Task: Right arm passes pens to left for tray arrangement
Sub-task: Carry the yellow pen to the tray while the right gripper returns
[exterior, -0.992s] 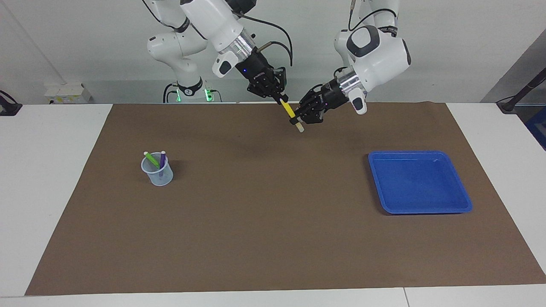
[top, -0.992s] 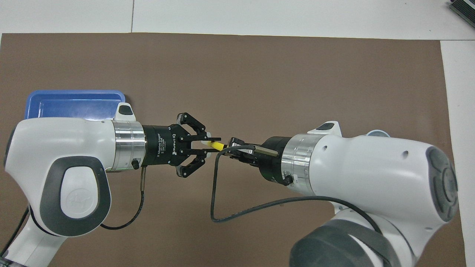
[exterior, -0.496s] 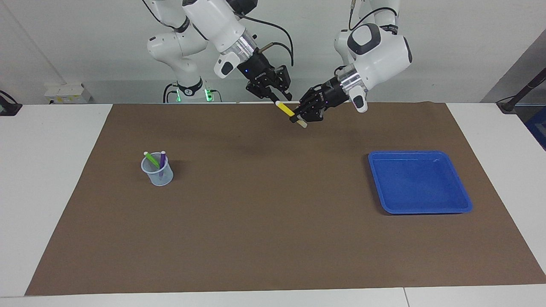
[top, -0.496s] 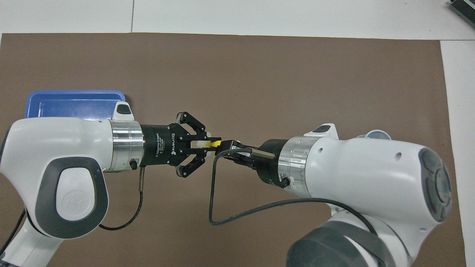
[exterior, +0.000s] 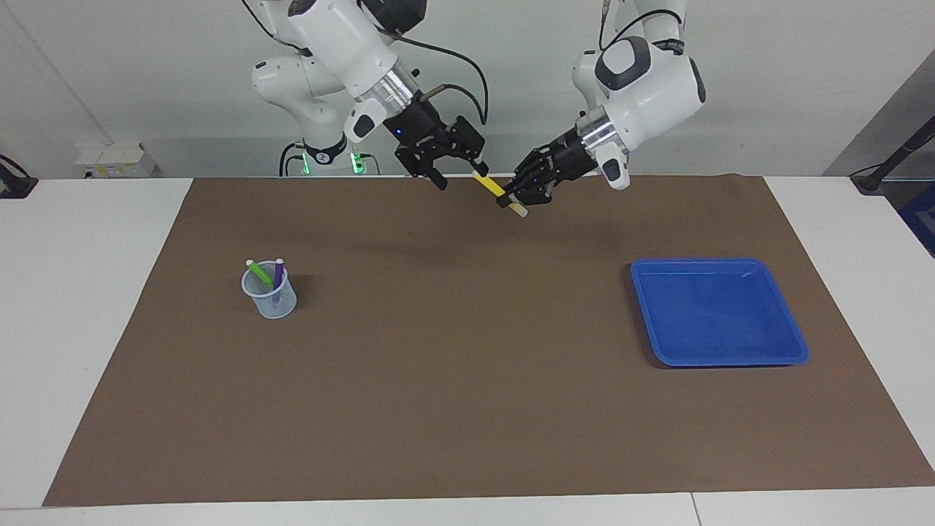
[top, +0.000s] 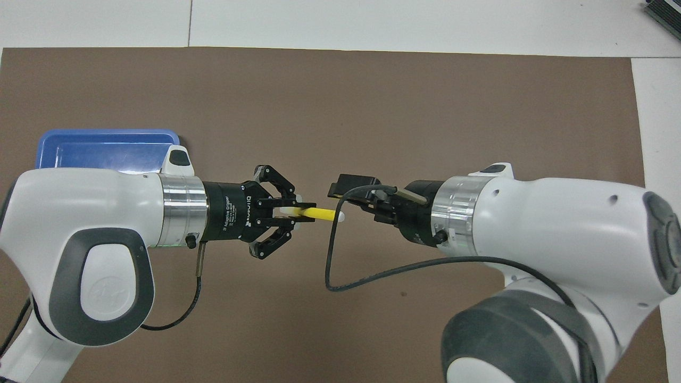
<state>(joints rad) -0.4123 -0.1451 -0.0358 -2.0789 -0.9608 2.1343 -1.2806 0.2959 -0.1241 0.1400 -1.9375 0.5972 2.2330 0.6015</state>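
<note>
Two white arms meet above the brown mat (exterior: 453, 380) on the desk (exterior: 88, 307). The blue tray (exterior: 792, 343) lies bare toward the left arm's end, well apart from both hands. The left hand (exterior: 517, 199) is clamped on the yellow pen (exterior: 489, 185), which slants up toward the right hand (exterior: 459, 169); that hand's fingers stand apart, just clear of the pen's free end. Far from both hands, the translucent cup (exterior: 272, 301) holds the green pen (exterior: 258, 272) and purple pen (exterior: 278, 273).

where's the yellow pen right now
The yellow pen is in the air over the middle of the mat, clamped in the left tool; the open right tool is just beside it.
</note>
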